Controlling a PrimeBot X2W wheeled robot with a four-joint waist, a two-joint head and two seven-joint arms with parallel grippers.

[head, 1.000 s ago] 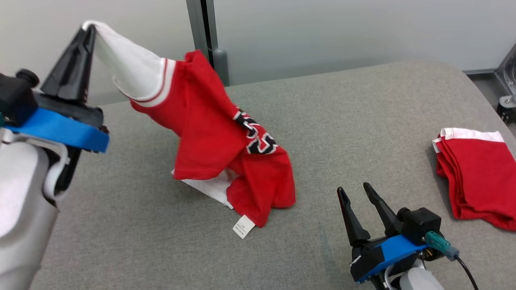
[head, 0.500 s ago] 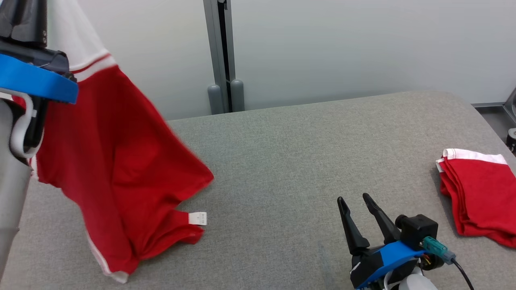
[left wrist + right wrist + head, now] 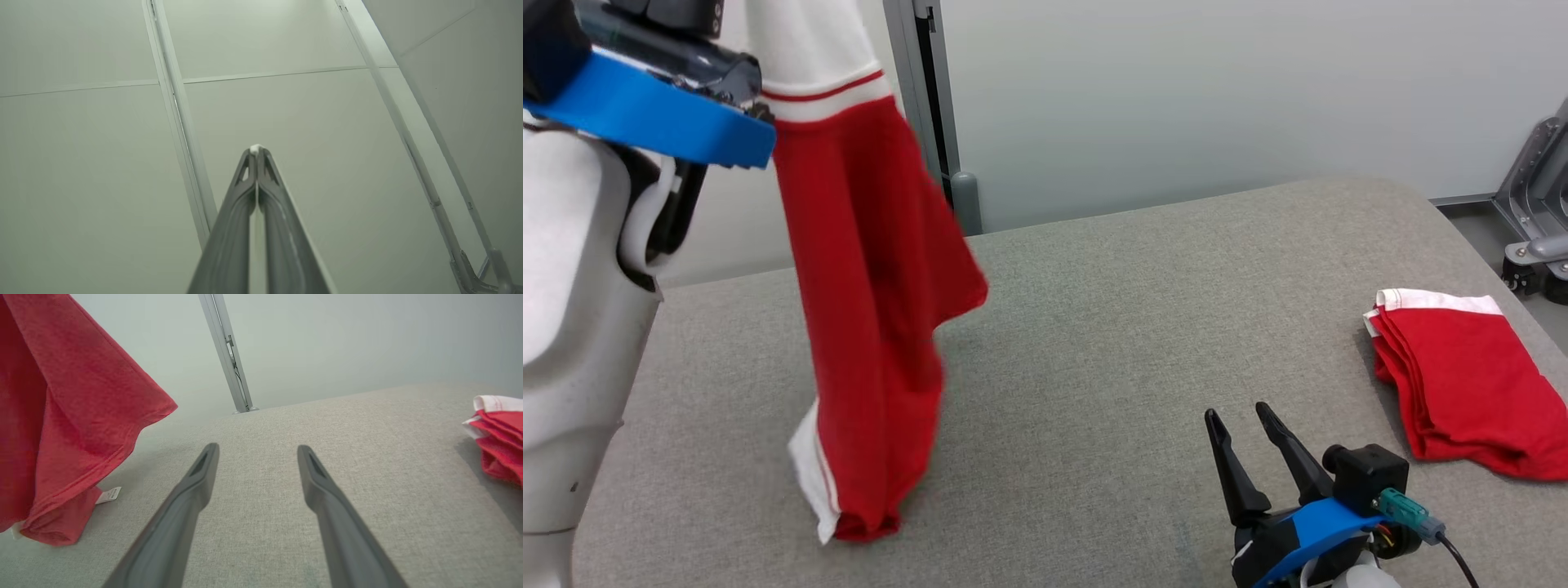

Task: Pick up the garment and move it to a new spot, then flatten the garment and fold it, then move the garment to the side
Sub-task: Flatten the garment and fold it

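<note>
Grey woven cloth covers the table (image 3: 1111, 310), which runs back to a pale panelled wall with a grey upright post (image 3: 927, 98). At the far left, the left gripper (image 3: 256, 152) is raised high and clamped tight on a pinch of white fabric. Judging by this, the aim is to let the red shirt (image 3: 866, 269) hang full length and drop out of its crumple before it is laid elsewhere.

The shirt falls as a narrow column. A white band with a thin red stripe is at the top, the red body is bunched in long vertical folds, and a white-edged hem is at the bottom. Its lowest fold seems to rest on the table at near left, though contact is hard to confirm. A small white label (image 3: 108, 495) shows by the hem.

The right gripper (image 3: 1237, 412) sits low at near right, jaws spread and empty, probably placed to take a second corner. A folded red garment (image 3: 1454, 384) lies well apart at the right edge.
</note>
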